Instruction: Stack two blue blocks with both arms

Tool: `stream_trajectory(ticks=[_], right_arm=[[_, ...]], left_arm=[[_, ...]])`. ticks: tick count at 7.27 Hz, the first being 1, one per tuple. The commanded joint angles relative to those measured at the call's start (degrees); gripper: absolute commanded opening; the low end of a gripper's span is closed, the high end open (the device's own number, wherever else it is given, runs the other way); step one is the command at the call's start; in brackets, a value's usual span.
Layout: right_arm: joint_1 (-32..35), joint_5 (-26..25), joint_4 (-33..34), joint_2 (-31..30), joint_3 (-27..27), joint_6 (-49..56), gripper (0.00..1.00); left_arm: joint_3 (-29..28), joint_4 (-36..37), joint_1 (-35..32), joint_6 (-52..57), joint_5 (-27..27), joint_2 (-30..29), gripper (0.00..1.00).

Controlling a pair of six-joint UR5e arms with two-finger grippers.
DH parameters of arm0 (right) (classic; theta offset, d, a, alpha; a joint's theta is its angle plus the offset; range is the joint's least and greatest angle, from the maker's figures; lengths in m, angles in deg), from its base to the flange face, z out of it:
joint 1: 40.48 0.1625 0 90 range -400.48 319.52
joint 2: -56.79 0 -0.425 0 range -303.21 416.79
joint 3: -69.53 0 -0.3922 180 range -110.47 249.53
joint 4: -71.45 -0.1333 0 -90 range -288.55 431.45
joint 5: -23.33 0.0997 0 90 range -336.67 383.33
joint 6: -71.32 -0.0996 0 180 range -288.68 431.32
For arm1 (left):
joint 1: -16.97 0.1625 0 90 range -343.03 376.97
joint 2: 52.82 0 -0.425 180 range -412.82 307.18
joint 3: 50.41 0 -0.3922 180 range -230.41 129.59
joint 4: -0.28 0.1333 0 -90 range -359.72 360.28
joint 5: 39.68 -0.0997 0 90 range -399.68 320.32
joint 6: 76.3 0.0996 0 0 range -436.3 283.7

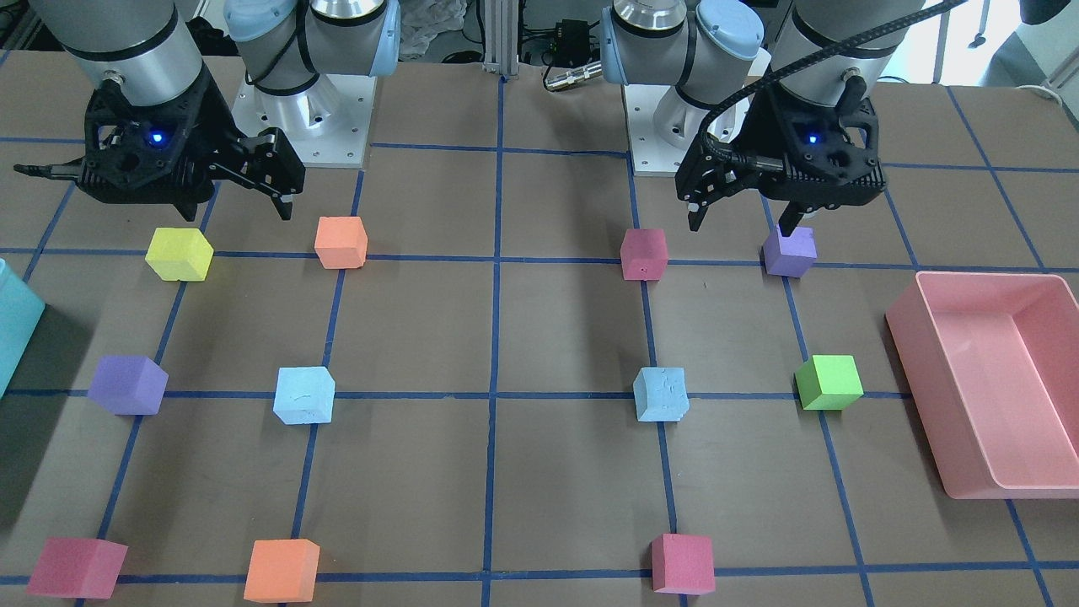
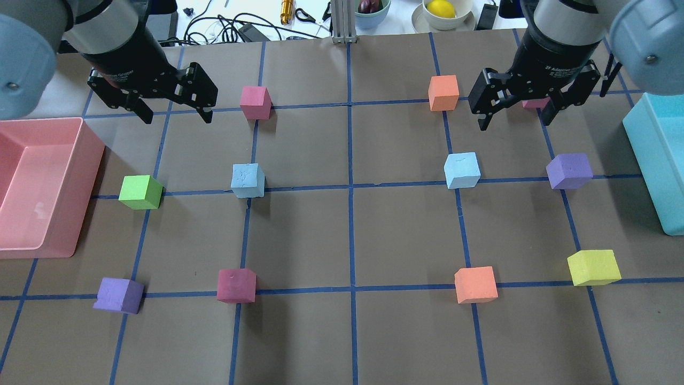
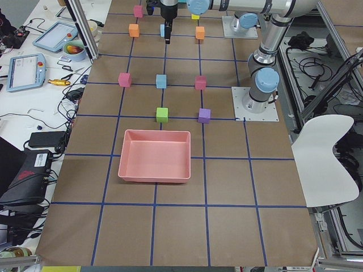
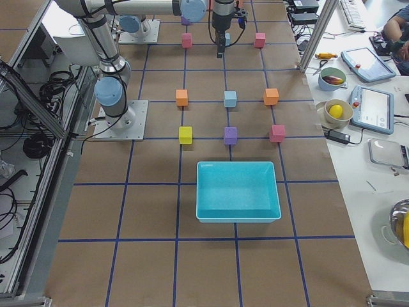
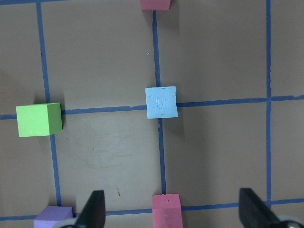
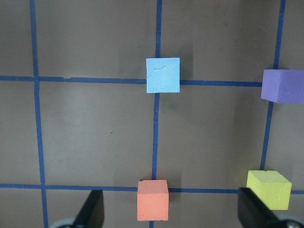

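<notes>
Left blue block [image 2: 248, 180] sits midway toward the left edge of the surface [image 2: 401, 240], right blue block [image 2: 462, 170] midway toward the right edge, well apart. Each lies roughly beneath its own side's pincer: left pincer [image 2: 176, 115] and right pincer [image 2: 514, 122] hover high, spread, empty.

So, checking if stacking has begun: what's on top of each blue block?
Nothing: the left-side blue block and the right-side blue block both show bare, scuffed tops. Nothing covers them; only their undersides are hidden.

Bare tabletop [image 2: 352, 235] ringed left blue block [image 2: 248, 180] and right blue block [image 2: 462, 170], open between them; pink bin [image 2: 91, 171] and teal bin [image 2: 649, 160] walled the frame's left and right edges.
</notes>
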Motion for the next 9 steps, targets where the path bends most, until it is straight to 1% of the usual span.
stream_trajectory(ticks=[1, 3, 4, 5, 6, 7, 8, 9], right_arm=[[-0.07, -0.02, -0.13, 0.00, 0.03, 0.00, 1.00], [0.02, -0.11, -0.04, 0.00, -0.14, 0.09, 1.00], [0.20, -0.11, 0.48, 0.17, -0.14, 0.18, 1.00], [0.02, -0.37, 0.84, 1.13, 0.29, 0.26, 1.00], [0.02, 0.49, 1.10, 3.66, 0.30, 0.35, 1.00], [0.02, -0.02, 6.32, 7.86, 0.30, -0.43, 1.00], [0.02, -0.11, 11.77, 12.26, 0.65, 0.35, 1.00], [0.02, -0.11, 16.78, 16.22, 1.17, 0.53, 1.00]], left_arm=[[0.08, -0.07, 0.00, 0.00, 0.01, 0.00, 1.00], [0.26, -0.51, 0.00, 0.35, -0.17, -0.17, 1.00], [1.39, -0.25, 0.09, 0.61, -0.43, -0.09, 1.00], [2.80, 1.05, 0.00, -0.69, 0.17, -1.92, 1.00], [6.90, 5.77, 0.09, -1.05, 0.44, -4.54, 1.00], [12.34, 14.95, -0.09, -1.32, 0.27, -5.70, 1.00], [16.04, 23.92, -0.26, -2.27, 0.36, -6.15, 1.00], [18.00, 26.10, -0.18, -2.72, 0.44, -7.81, 1.00]])
